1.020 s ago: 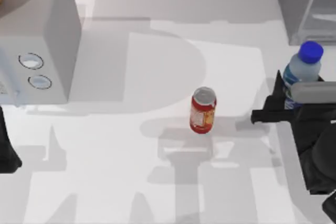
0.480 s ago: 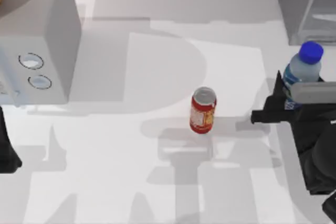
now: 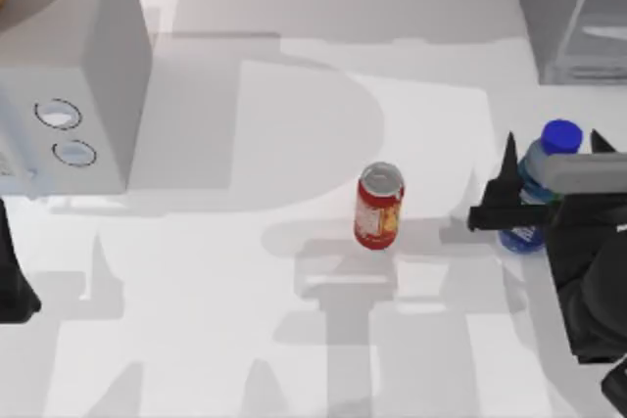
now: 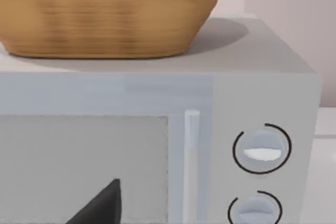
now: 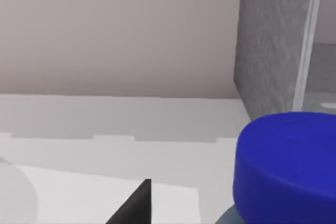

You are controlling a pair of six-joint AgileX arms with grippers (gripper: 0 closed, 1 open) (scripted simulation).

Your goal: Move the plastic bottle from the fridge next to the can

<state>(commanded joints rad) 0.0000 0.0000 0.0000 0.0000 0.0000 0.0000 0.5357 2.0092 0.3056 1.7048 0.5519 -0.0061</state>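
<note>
One plastic bottle (image 3: 542,178) stands upright on the desk (image 3: 294,95) at the right side, out of the fridge (image 3: 573,12) and well right of the can (image 3: 378,206); the right hand (image 3: 551,168) has its fingers spread on either side of it (not clenched); the left hand (image 4: 102,205) faces the white box (image 3: 73,75), a basket (image 4: 105,14) on top, its grip impossible to tell.

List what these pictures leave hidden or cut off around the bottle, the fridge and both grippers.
- Plastic bottle: top view, its right side is covered by the right gripper; the contact can't be made out.
- Fridge: top view, cut off by the upper right edge; its inside is unreadable.
- Left gripper: left wrist view, one dark fingertip before the microwave; the rest is cut off.
</note>
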